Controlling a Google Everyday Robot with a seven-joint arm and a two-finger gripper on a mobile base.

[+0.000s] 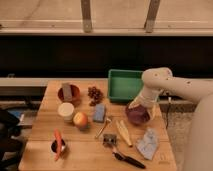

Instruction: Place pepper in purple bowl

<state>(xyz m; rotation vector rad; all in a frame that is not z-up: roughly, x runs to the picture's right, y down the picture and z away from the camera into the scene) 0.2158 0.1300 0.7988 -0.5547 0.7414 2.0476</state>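
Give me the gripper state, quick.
Gripper: at the purple bowl; open. The pepper lies far from it.

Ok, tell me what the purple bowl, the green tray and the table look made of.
The purple bowl is likely glazed ceramic or hard plastic, going by its glossy rim. The green tray is probably plastic: even flat green, moulded walls. The table is wood, pale planks with visible seams. The gripper hangs right over the purple bowl.
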